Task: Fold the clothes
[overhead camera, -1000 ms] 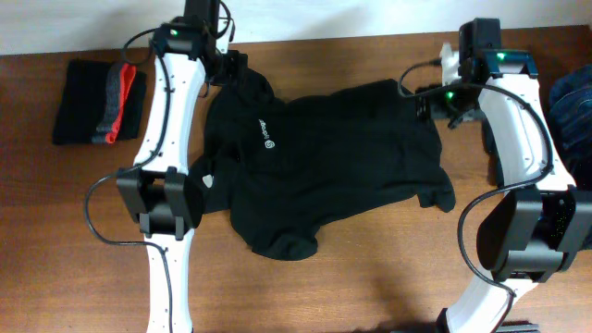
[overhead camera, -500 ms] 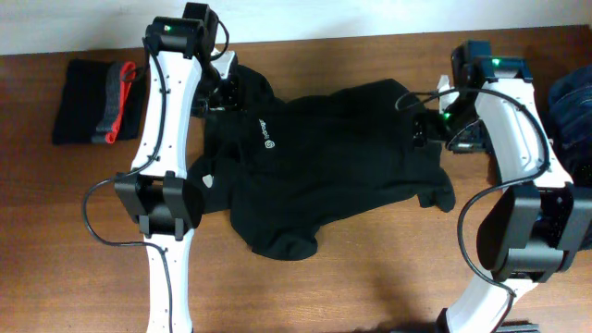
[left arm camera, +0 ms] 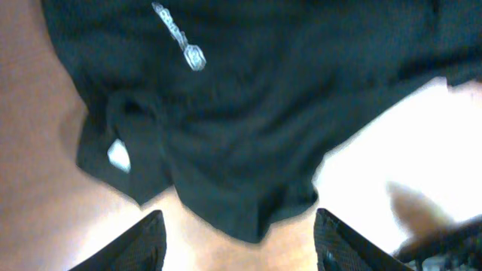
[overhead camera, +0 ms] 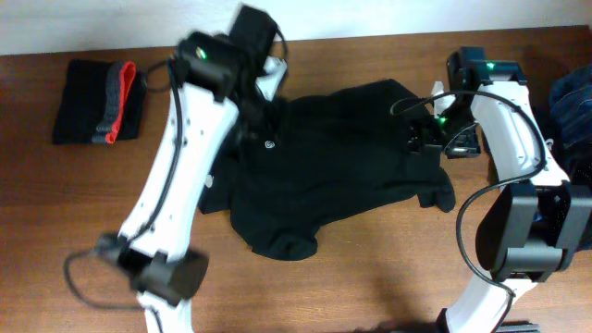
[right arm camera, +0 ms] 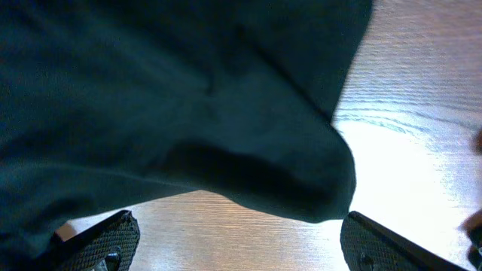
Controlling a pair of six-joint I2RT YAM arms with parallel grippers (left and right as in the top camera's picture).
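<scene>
Brown wood table, pale wall behind; black shirt spread crumpled across the middle. Left gripper and right gripper both gaping wide over shirt edges, holding nothing.

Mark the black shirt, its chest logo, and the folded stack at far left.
black shirt (overhead camera: 361, 153), overhead view, middle of the torso.
chest logo (overhead camera: 269, 143), overhead view, centre of the white mark.
folded stack (overhead camera: 81, 102), overhead view, black top layer.

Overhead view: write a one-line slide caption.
Left arm and right arm reach over a crumpled black shirt on the wooden table; a folded stack lies aside.
</scene>
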